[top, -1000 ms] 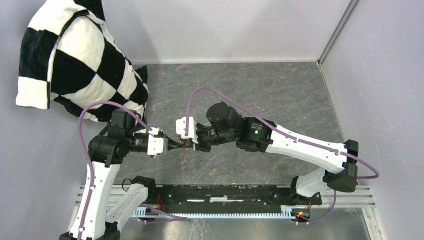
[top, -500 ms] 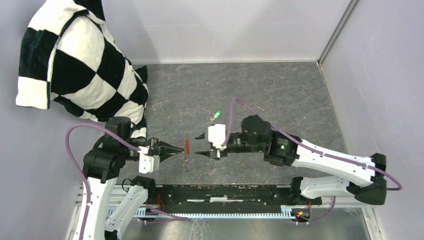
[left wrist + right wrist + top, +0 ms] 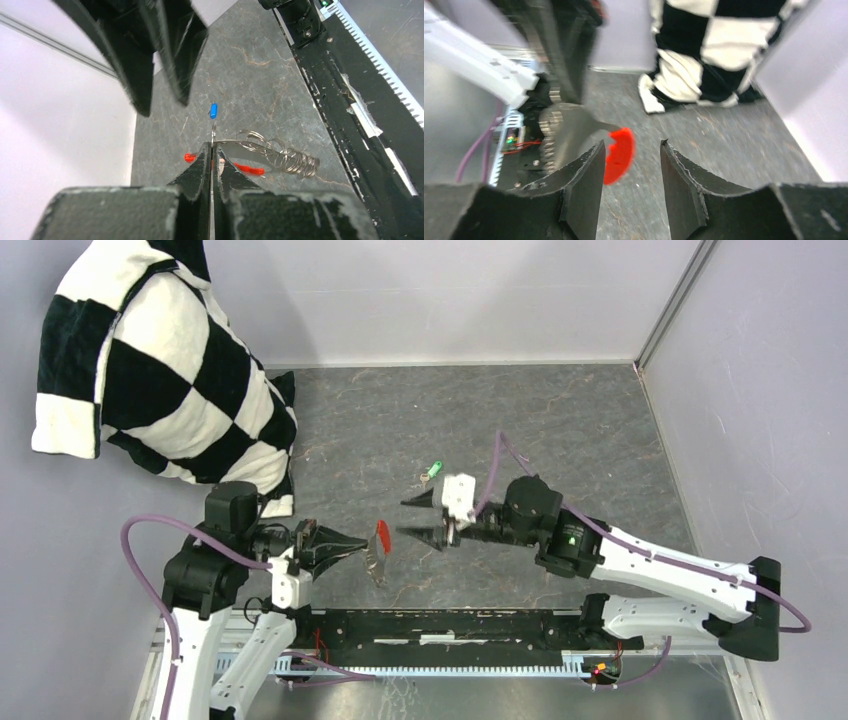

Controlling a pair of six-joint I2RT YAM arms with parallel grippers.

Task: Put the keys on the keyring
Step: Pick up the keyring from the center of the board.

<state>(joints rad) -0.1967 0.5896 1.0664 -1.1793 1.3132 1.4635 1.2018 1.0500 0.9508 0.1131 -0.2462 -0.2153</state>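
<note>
My left gripper [image 3: 357,543] [image 3: 212,146] is shut on the keyring's thin metal ring [image 3: 214,136] and holds it well above the table. The red tag [image 3: 382,536] [image 3: 248,169] [image 3: 619,152] and a swinging metal piece [image 3: 375,566] [image 3: 287,157] hang from the ring. My right gripper [image 3: 406,517] [image 3: 632,145] faces the tag from the right, open and with nothing between its fingers. The green key [image 3: 434,469] lies on the table behind the right gripper. In the left wrist view the blue key [image 3: 213,110] lies on the table beyond the ring, below the right gripper's fingers [image 3: 145,55].
A black-and-white checkered cloth [image 3: 150,370] [image 3: 704,50] hangs at the back left. A black rail with a toothed strip [image 3: 450,635] [image 3: 350,75] runs along the near edge. Grey walls [image 3: 760,390] close in the marbled table.
The right gripper opened, let go at the keyring and drew back to the right, uncovering the green key. The left gripper moved only a little, staying shut on the ring, and the red tag swung up.
</note>
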